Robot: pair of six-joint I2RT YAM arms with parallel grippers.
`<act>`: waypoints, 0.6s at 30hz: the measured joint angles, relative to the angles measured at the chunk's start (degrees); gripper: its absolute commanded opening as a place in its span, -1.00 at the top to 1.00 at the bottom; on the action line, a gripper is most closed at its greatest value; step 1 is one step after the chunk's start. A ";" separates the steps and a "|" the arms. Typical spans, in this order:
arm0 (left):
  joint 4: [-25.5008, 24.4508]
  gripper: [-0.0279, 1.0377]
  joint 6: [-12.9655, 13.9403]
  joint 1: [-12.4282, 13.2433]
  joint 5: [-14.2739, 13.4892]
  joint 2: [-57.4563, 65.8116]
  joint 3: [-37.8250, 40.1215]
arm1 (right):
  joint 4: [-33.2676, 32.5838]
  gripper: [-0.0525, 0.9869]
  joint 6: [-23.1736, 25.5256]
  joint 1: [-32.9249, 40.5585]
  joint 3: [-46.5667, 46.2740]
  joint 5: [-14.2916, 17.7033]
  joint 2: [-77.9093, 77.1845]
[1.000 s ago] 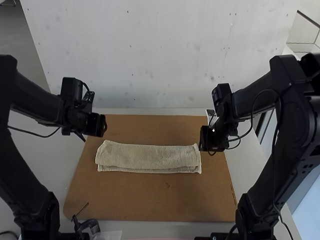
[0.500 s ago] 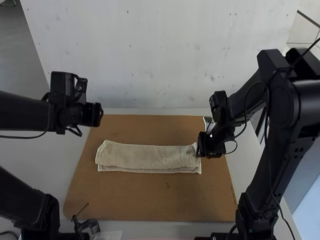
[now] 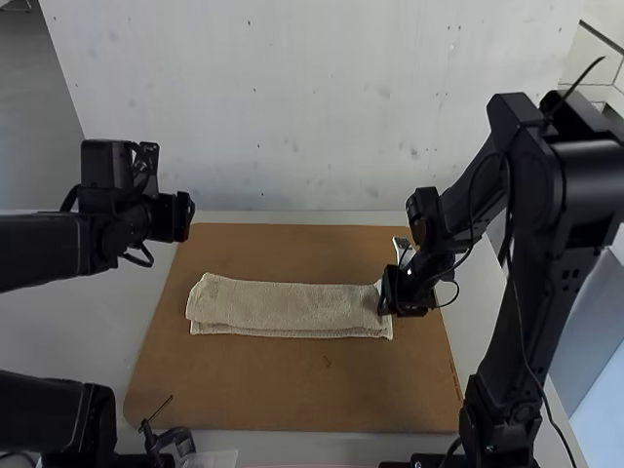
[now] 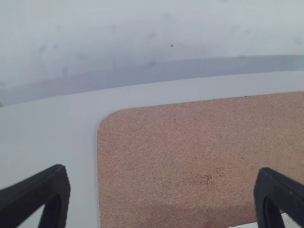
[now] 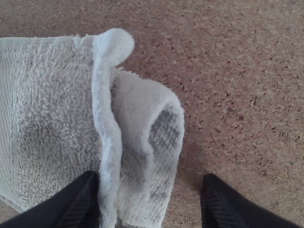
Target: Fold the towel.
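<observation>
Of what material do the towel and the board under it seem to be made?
The towel looks like soft, matt cotton terry, perhaps blended: its surface shows small loops. The board is probably cork or pressed fibre, matt and brown, with fine dark specks.

A pale, speckled wall (image 3: 312, 107) rises behind the whitish table (image 3: 97, 331).

The left arm (image 3: 44, 249) bends, the left hand (image 3: 186, 216) raised with its fingers (image 4: 40, 197) wide apart. The right arm (image 3: 541, 224) bends too, the right hand (image 3: 387, 295) held low, fingers (image 5: 221, 204) parted.
</observation>
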 measured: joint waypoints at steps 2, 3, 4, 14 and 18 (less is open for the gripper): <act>0.00 -0.65 -0.02 0.00 0.00 -1.46 -0.04 | 0.15 0.09 -0.02 -0.28 0.13 -0.44 0.24; 0.02 -0.65 -0.02 0.02 0.00 -2.34 -0.04 | 0.20 0.09 -0.02 -0.31 0.26 -0.59 0.35; 0.04 -0.65 0.00 0.00 0.00 -3.13 -0.04 | 0.61 0.09 -0.04 -0.50 0.55 -1.09 0.66; 0.02 -0.65 -0.02 0.00 0.00 -4.33 -0.37 | 2.49 0.10 -0.07 -1.95 1.90 -3.98 2.89; 0.02 -0.64 -0.02 0.00 0.00 -4.33 -0.37 | 2.49 0.16 -0.07 -2.73 2.27 -5.86 3.65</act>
